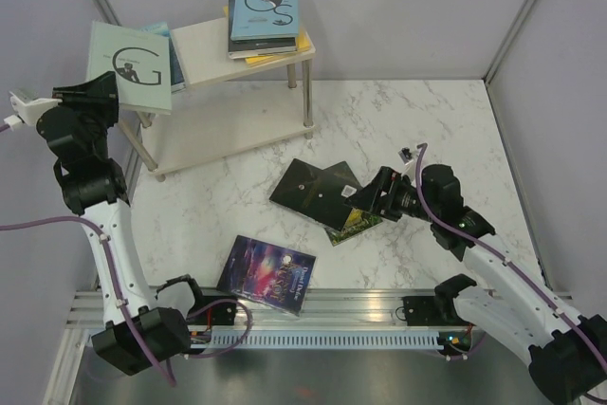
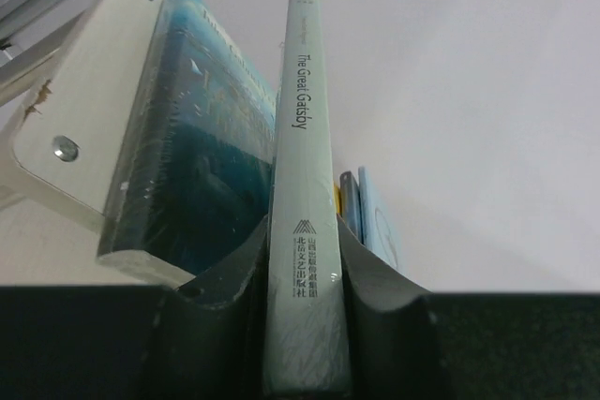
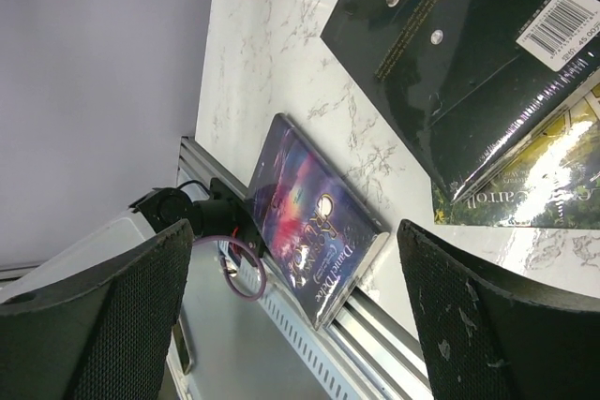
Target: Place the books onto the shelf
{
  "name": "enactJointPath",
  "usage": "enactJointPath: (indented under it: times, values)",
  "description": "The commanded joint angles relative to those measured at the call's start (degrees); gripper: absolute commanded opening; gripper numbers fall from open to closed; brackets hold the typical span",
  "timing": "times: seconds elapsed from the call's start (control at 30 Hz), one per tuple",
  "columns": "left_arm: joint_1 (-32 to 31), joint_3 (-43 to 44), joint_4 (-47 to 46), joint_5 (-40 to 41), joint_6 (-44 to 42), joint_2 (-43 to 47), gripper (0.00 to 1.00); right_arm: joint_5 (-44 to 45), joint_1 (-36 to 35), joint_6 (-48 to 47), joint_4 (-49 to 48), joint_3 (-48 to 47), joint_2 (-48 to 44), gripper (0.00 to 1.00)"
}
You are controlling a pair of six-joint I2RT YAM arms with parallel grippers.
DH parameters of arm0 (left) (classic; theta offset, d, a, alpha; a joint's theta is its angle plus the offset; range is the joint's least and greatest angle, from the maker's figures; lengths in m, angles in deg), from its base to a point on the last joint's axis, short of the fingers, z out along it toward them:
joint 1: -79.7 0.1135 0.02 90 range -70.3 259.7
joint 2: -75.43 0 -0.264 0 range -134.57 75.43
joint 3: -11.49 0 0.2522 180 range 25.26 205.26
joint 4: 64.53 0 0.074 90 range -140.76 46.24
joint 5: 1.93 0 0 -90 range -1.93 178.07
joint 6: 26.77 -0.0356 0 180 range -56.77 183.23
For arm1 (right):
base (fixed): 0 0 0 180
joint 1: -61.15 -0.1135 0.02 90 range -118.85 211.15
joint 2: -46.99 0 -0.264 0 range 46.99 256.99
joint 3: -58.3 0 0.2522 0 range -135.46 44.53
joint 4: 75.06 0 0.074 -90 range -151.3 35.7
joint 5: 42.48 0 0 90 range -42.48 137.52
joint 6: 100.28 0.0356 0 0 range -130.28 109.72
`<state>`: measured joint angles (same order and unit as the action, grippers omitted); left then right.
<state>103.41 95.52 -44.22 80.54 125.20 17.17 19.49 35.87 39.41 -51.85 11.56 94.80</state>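
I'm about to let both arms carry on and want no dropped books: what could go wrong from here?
1. The left fingers pinch the pale green book at the left end of the shelf, close against the teal book; pushing in could knock that one, and releasing early might drop it.
2. The right fingers stand open by the black book, which overlaps the green-gold book; a grab could catch both or slide them.

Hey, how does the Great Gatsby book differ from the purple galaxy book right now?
The Great Gatsby book has a pale green cover; the purple galaxy book is dark and colourful. The Great Gatsby book is clamped in the left gripper, raised beside the shelf; the purple galaxy book lies flat on the marble table, untouched. Both are thin paperbacks not yet on the shelf.
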Motion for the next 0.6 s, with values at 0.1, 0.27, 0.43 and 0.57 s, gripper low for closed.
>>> enactJointPath:
  times: [0.1, 0.27, 0.43, 0.57]
  values:
    - [4.1, -3.4, -23.3, -2.5, 14.8, 0.5, 0.02, -1.4, 0.1, -1.7, -2.6, -1.5, 3.1, 0.92]
    - [4.1, -4.3, -23.6, -0.4, 15.8, -1.1, 0.02, -1.8, 0.1, -2.6, -4.0, -2.6, 6.5, 0.91]
    - [4.1, -2.3, -23.4, -0.5, 14.4, -3.3, 0.02, -2.4, 0.1, -2.1, -5.8, -3.3, 9.1, 0.89]
    - [3.9, -1.5, -23.0, 0.4, 13.8, -5.1, 0.02, -2.2, 0.1, -1.4, -7.1, -2.8, 9.8, 0.88]
